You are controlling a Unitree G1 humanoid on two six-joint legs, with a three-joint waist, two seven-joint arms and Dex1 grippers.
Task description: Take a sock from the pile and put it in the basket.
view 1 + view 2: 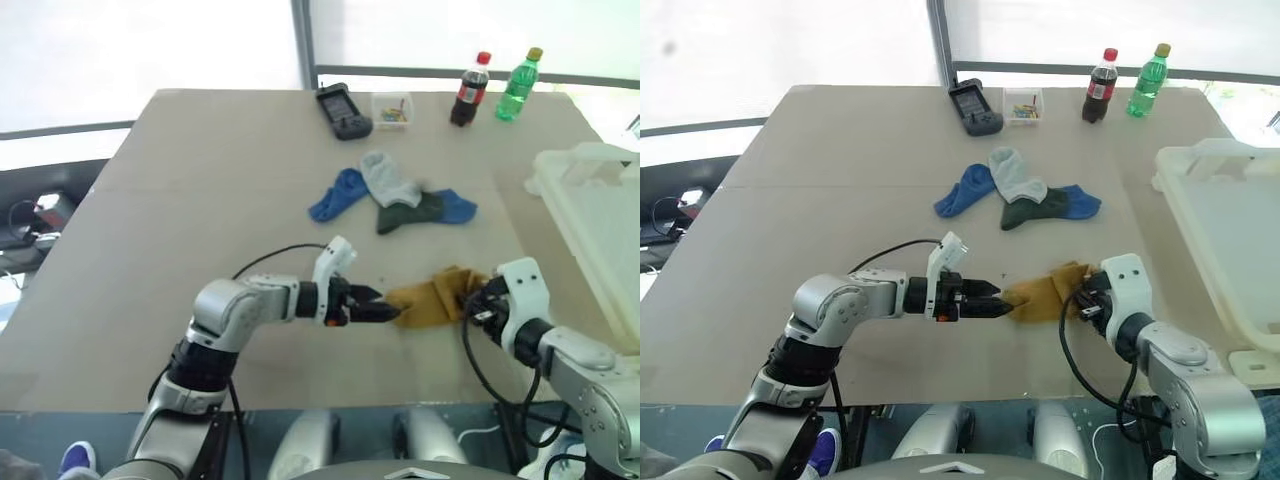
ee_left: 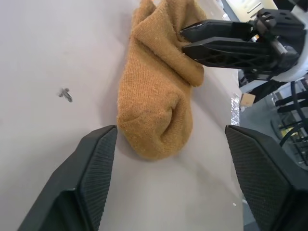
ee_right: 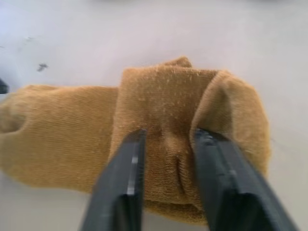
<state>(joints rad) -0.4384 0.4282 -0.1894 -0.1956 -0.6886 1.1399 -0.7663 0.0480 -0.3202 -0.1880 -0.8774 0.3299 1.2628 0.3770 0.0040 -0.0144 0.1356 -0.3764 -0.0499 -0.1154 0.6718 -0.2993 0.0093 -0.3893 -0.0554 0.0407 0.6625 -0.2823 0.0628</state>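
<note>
A mustard sock (image 1: 430, 300) lies on the table near its front edge, apart from the pile (image 1: 392, 198) of blue, grey and dark green socks further back. My right gripper (image 3: 169, 134) is partly open over a bunched fold at the sock's right end. At the sock's toe end, my left gripper (image 2: 171, 132) stands open, one finger on either side of the toe without touching it. In the head views the two grippers face each other across the sock. The white basket (image 1: 600, 250) stands at the table's right edge, to the right of my right gripper (image 1: 474, 300).
Along the far edge of the table stand a cola bottle (image 1: 470, 90), a green bottle (image 1: 518, 85), a small clear box (image 1: 392, 108) and a black device (image 1: 344, 112). Bare tabletop (image 1: 200, 200) spreads to the left.
</note>
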